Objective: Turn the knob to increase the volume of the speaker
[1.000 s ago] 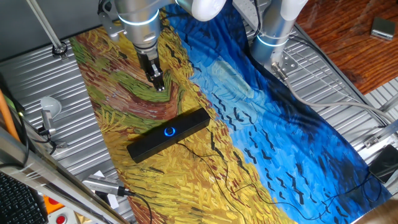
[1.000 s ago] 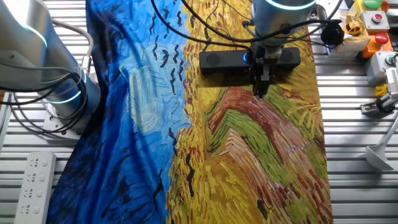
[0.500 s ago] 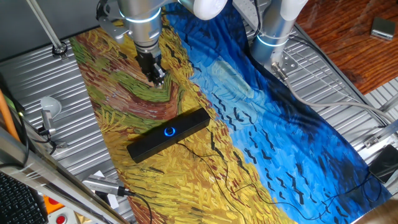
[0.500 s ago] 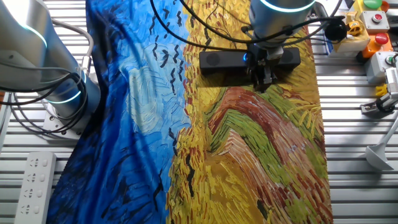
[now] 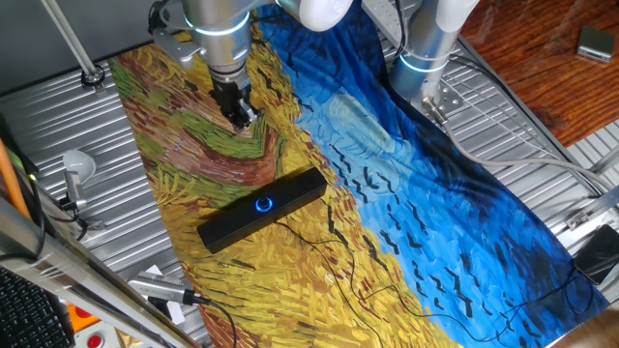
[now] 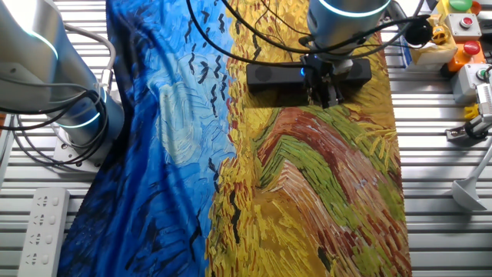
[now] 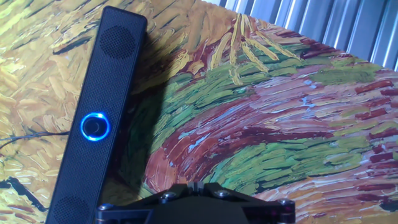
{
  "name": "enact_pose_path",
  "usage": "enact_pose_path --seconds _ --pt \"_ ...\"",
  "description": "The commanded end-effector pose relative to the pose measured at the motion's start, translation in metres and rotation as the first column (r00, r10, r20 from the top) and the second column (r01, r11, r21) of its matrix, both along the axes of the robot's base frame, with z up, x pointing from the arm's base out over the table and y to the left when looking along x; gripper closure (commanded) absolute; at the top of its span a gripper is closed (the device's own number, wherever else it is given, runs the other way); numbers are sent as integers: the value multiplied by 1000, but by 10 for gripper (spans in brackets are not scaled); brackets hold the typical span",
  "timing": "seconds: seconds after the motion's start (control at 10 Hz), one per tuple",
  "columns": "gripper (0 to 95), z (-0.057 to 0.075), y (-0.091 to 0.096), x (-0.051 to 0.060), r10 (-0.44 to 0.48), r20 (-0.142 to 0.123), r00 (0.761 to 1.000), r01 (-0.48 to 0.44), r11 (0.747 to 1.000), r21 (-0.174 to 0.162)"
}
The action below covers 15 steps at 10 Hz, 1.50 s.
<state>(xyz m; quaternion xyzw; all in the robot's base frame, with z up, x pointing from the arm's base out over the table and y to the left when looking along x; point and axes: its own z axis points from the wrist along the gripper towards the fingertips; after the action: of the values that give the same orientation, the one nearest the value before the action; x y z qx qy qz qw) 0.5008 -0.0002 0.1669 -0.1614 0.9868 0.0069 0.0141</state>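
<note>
The speaker [image 5: 290, 191] is a long black soundbar lying on the painted cloth. Its knob [image 5: 264, 204] glows with a blue ring at the middle of its face. My gripper [image 5: 242, 118] hangs over the cloth well behind the speaker, apart from it, fingers together and empty. In the other fixed view the gripper [image 6: 323, 96] stands in front of the speaker [image 6: 269, 75] and partly hides the knob [image 6: 304, 71]. In the hand view the speaker [image 7: 109, 68] lies at the left with the knob [image 7: 95, 127], and the shut fingertips [image 7: 196, 185] are at the bottom edge.
A thin black cable [image 5: 329, 242] runs from the speaker across the cloth. A grey microphone [image 5: 77, 166] stands at the left on the metal table. A second arm's base [image 5: 426, 58] is at the back. A button box [image 6: 461, 23] and a power strip [image 6: 42, 223] sit at the edges.
My gripper has turned a bit about its axis. The speaker has not moved.
</note>
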Motion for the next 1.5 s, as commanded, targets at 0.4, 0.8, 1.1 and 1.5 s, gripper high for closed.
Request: enact_pose_path --seconds 0.4,0.8,1.1,1.5 --pt "950 -5 6 3 12 4 1000 -12 1000 11" --pt "950 -15 11 39 6 3 1000 -6 1000 11" --pt "950 -14 10 45 18 3 1000 -18 1000 8" --pt "950 -14 10 45 63 -19 998 -63 998 13"
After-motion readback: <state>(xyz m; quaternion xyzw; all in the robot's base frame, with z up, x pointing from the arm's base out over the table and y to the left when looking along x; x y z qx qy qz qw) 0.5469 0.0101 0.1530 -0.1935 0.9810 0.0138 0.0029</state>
